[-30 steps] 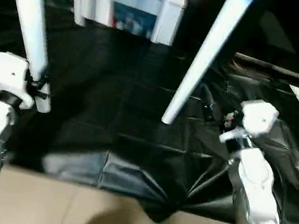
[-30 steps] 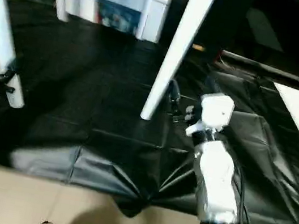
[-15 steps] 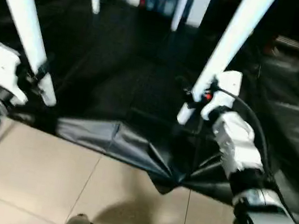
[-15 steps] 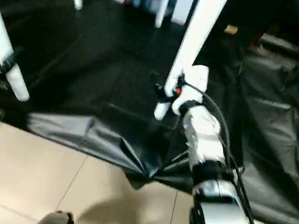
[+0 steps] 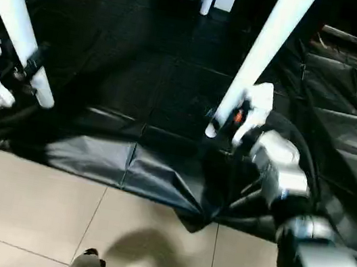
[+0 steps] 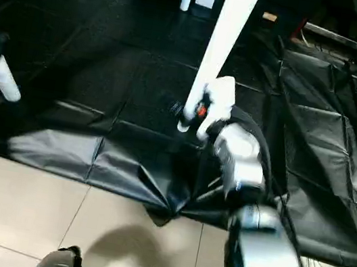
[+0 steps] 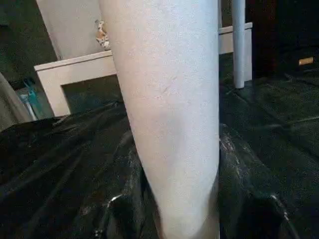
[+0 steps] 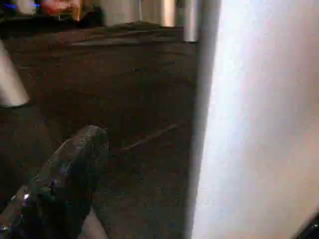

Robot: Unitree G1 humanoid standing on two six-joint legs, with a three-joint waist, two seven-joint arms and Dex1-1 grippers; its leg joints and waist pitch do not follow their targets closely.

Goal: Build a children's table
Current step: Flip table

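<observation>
While both arms reach forward, my left tool [image 5: 29,76] is clenched around the left leg [image 5: 13,13] near its lower end, at about 9 o'clock. My right tool [image 5: 230,118] sits against the right leg [image 5: 264,48] near its tip, but it is open and does not grip. I judge these legs light, stiff and smooth, so they may slip; a hold low on the tube seems best, above the black sheet [image 5: 145,87].

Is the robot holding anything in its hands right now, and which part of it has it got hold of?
Yes. The left gripper clamps one white table leg near its lower end. The right gripper is open beside another leg near its lower tip.
</observation>
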